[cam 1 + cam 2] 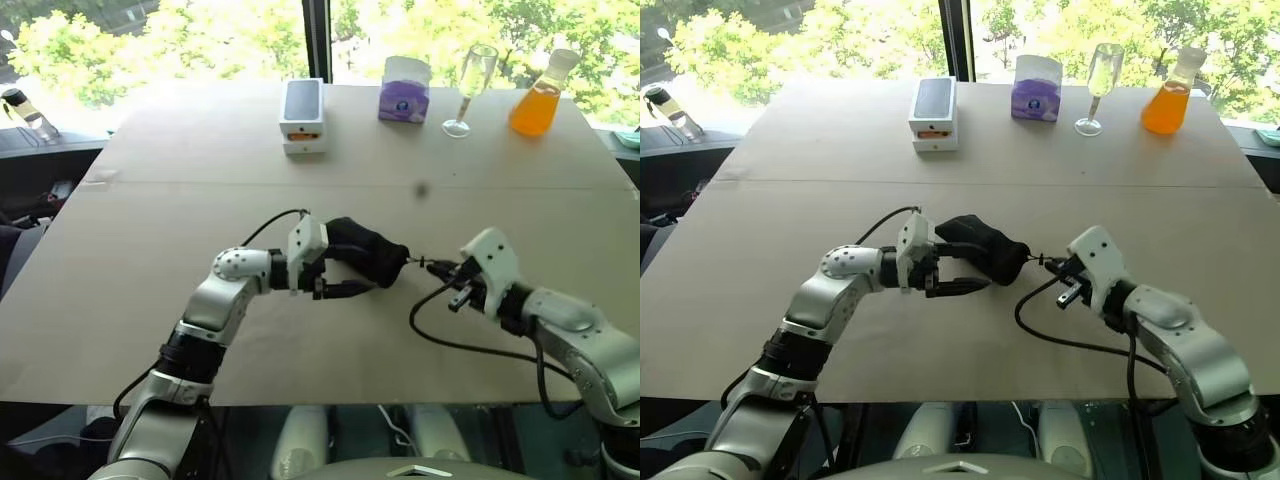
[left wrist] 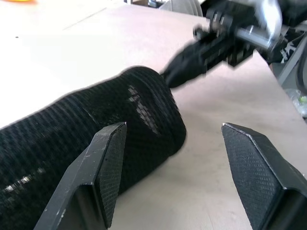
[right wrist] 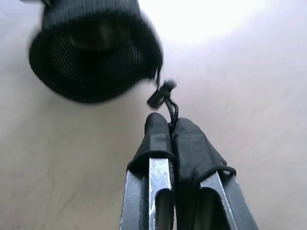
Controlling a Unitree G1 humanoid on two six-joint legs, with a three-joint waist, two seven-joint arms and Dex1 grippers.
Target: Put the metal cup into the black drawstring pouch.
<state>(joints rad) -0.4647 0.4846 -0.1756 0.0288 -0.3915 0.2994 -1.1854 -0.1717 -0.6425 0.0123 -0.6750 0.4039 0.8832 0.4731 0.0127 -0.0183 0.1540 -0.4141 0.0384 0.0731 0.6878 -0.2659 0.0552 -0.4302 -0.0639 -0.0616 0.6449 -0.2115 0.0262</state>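
Right gripper (image 3: pixel 170 125): fingers pinched together on the drawstring cord (image 3: pixel 171 111) of the black drawstring pouch (image 1: pixel 362 251). Cord runs taut from the fingertips to the toggle (image 3: pixel 160 93) just beside the pouch mouth.

Left gripper (image 1: pixel 352 281): jaws spread wide, one finger (image 2: pixel 103 165) against the pouch side, the other finger (image 2: pixel 256 167) clear of it over bare table. Cannot tell if it bears any load; pouch sits partly between the jaws, not clamped.

Pouch: lying on its side on the table (image 1: pixel 150 260), between the two grippers, bulging into a round cylinder shape. Mouth faces the right gripper and is wide open; interior is dark in the right wrist view. Metal cup cannot be made out as such, only the stiff round form of the pouch.

Beyond the pouch, along the table's far edge: white phone box (image 1: pixel 302 115), purple tissue box (image 1: pixel 405 89), clear stemmed glass (image 1: pixel 472 88), orange-liquid flask (image 1: pixel 541 96), all well apart from the pouch.
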